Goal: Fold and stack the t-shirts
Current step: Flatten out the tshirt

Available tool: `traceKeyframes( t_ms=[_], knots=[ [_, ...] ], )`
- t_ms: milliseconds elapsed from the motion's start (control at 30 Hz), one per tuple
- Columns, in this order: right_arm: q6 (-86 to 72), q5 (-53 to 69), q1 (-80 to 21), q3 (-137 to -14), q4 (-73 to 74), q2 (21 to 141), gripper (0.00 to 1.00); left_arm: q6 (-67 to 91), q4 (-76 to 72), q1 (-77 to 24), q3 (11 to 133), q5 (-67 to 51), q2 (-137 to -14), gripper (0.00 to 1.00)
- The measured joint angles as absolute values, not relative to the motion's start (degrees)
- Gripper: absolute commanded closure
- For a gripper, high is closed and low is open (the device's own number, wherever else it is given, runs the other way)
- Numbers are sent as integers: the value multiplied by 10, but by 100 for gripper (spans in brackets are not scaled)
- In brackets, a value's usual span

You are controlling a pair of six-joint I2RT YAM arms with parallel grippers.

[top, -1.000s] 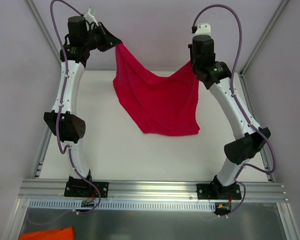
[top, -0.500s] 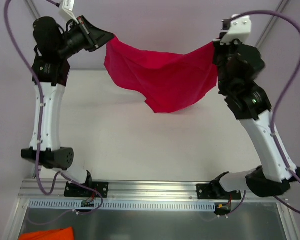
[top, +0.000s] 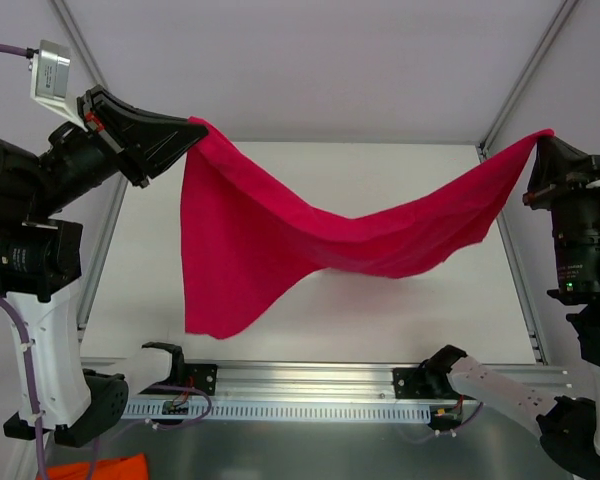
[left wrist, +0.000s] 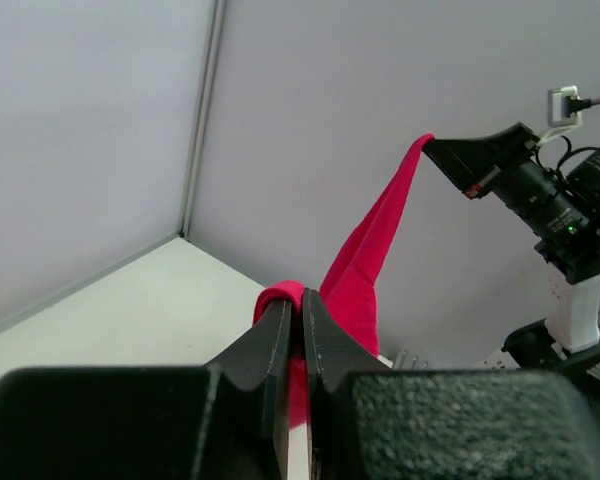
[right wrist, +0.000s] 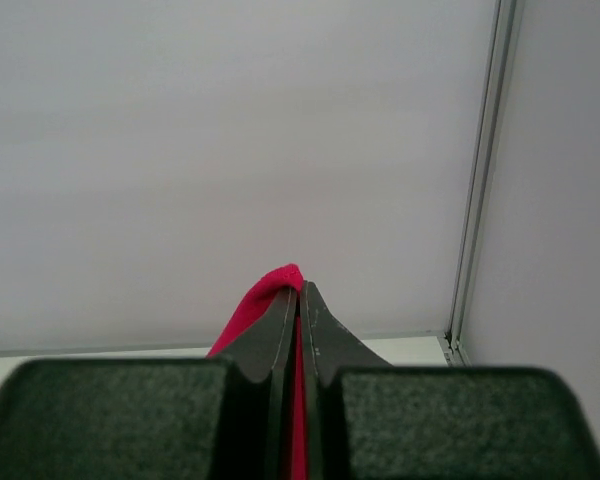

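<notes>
A crimson cloth [top: 280,240] hangs stretched in the air between both arms, high above the white table [top: 400,310]. My left gripper [top: 195,128] is shut on its left corner; the cloth [left wrist: 355,270] bulges past the black fingertips [left wrist: 280,320] in the left wrist view. My right gripper [top: 542,140] is shut on the other corner, with red fabric [right wrist: 265,300] pinched between its fingers [right wrist: 320,330]. The cloth sags in the middle and a long flap droops down at the lower left [top: 215,315]. The right gripper also shows far off in the left wrist view [left wrist: 430,148].
An orange cloth [top: 90,468] lies at the bottom left below the aluminium rail [top: 310,385]. Grey enclosure walls and frame posts [top: 515,85] stand close on all sides. The arm bases [top: 180,375] sit on the rail at the near edge.
Both arms have swung up and outward, toward the camera. The crimson cloth, which hung bunched at the back, is now pulled wide and lifted clear of the table.
</notes>
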State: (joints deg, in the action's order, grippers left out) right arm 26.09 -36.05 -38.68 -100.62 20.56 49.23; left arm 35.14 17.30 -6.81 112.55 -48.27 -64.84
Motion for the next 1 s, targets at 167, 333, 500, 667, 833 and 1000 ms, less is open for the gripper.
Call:
traceKeyframes(
  t_ms=[167,333,500,667,833,1000],
  knots=[
    [262,-361,-387,-996,209,478,99,353,161,-68,1134,-512,-641,100],
    [270,-352,-387,-1048,213,498,99,359,145,-68,1143,-538,-641,100],
    [273,-334,-387,-1083,198,502,99,370,123,-68,1160,-572,-644,100],
    [274,-307,-387,-1100,191,500,99,373,103,-68,1173,-600,-643,100],
    [280,-290,-387,-1100,189,491,99,373,84,-68,1174,-611,-637,100],
    [304,-298,-387,-1094,185,500,99,352,101,-68,1177,-582,-646,100]
  ],
)
